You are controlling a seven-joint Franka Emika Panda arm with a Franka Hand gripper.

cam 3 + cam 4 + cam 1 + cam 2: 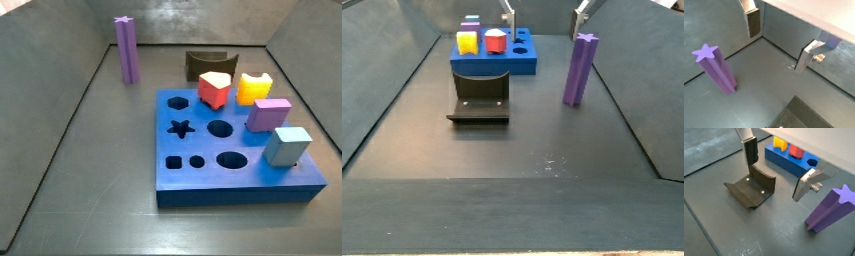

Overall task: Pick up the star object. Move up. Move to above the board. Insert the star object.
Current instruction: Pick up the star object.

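The star object (pixel 127 50) is a tall purple prism that stands upright on the floor at the back left, apart from the board. It also shows in both wrist views (pixel 714 67) (pixel 831 210) and in a side view (pixel 580 70). The board (pixel 201 172) is a thick blue block with dark cut-out holes; its star hole (pixel 179 127) is free. My gripper (pixel 779 42) (pixel 777 170) (pixel 545 12) is open and empty. It hangs above the floor, with the star object off to the side of one finger (pixel 807 57) and not between the jaws.
A dark fixture (pixel 751 189) (pixel 480 98) stands on the floor behind the board (pixel 794 162) (pixel 523 60). Red (pixel 214 90), yellow (pixel 254 88), lilac (pixel 269 114) and grey-blue (pixel 286 146) pieces sit in the board. Grey walls enclose the floor.
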